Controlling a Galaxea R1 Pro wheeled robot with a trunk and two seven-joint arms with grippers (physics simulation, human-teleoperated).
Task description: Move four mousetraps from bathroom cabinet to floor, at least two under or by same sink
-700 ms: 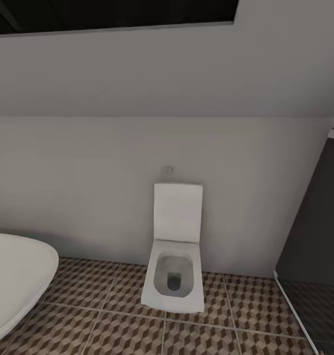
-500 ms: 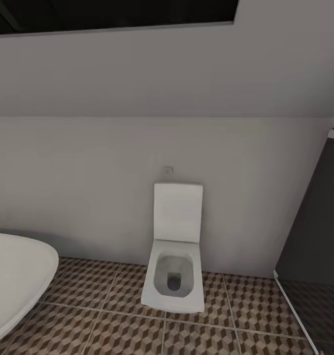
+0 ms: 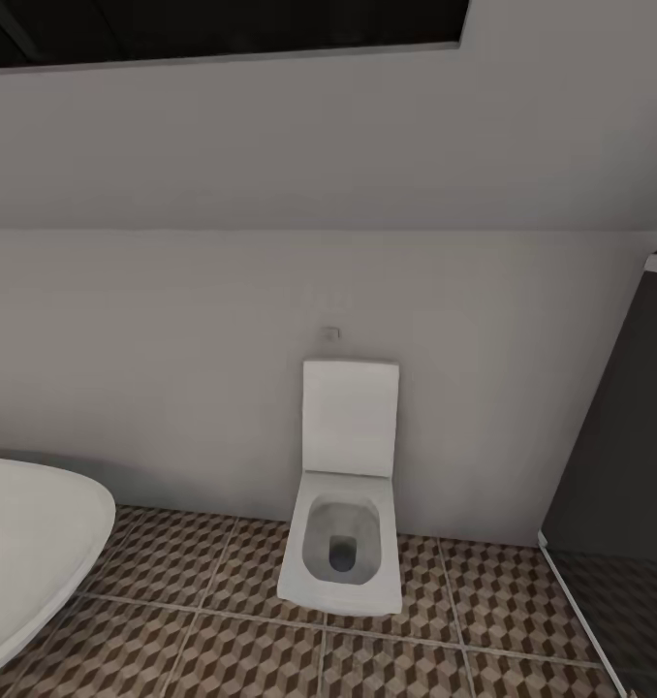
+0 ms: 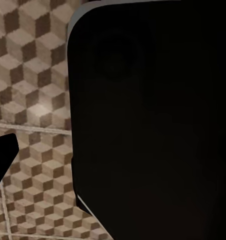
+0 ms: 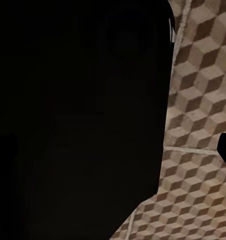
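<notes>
Bathroom floor runs open between bathtub and toilet.

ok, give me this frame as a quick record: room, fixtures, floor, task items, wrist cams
room: bathroom, pale wall
toilet: white, lid up, against the wall
bathtub: white rim at head view's lower left
dark panel: at head view's right edge
floor: cube-pattern tiles, pale grout
task items: no mousetrap, cabinet or sink in sight
wrist cams: a large dark body close up, floor tiles beside it; gripper state cannot be told
</notes>
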